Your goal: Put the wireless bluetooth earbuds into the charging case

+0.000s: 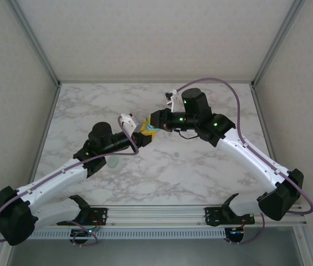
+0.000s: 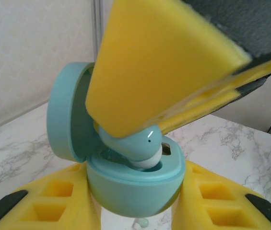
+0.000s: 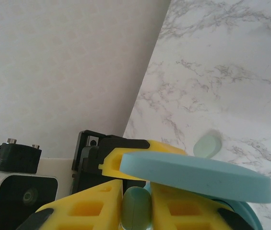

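Over mid-desk (image 1: 200,172) the arms meet: left gripper (image 2: 135,213) clamped on the base of the teal charging case (image 2: 135,189), whose lid (image 2: 65,115) is hinged open to one side. The right gripper (image 3: 136,211) is closed on a teal earbud (image 2: 134,148), which sits tipped in one well, pale tip down, not yet flush. Judgement: seating step, close to done. Hold the case steady, press straight along the well, and let go only once the bud lies level; a skewed push could pop it out.
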Motion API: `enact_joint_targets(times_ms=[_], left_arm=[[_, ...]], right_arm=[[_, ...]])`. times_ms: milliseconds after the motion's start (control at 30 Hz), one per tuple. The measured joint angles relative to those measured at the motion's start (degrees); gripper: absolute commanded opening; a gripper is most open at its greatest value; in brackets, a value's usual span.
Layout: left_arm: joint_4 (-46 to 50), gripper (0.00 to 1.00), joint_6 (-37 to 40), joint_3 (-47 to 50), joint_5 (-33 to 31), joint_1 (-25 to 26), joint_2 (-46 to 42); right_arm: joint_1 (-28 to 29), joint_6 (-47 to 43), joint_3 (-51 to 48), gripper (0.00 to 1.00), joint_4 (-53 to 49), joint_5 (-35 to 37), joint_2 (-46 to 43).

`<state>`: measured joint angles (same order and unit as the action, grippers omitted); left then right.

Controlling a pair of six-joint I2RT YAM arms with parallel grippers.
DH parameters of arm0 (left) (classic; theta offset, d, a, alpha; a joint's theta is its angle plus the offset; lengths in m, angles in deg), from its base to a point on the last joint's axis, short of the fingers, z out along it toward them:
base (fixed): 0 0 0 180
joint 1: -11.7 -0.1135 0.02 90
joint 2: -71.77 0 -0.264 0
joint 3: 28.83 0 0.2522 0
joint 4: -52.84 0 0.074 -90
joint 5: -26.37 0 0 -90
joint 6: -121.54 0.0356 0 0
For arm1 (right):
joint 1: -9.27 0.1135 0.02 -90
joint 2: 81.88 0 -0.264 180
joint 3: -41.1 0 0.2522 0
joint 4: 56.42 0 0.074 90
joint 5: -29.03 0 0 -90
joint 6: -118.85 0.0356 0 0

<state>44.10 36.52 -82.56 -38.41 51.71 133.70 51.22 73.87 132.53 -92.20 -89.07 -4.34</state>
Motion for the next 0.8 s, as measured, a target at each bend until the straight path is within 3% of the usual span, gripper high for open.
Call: enact_joint_targets(times_ms=[800], left_arm=[[0.02, 0.19, -0.26, 0.00, -0.24, 0.09, 0.00]], right_arm=[[1.60, -0.72, 0.81, 0.31, -2.56, 4.24, -0.37]])
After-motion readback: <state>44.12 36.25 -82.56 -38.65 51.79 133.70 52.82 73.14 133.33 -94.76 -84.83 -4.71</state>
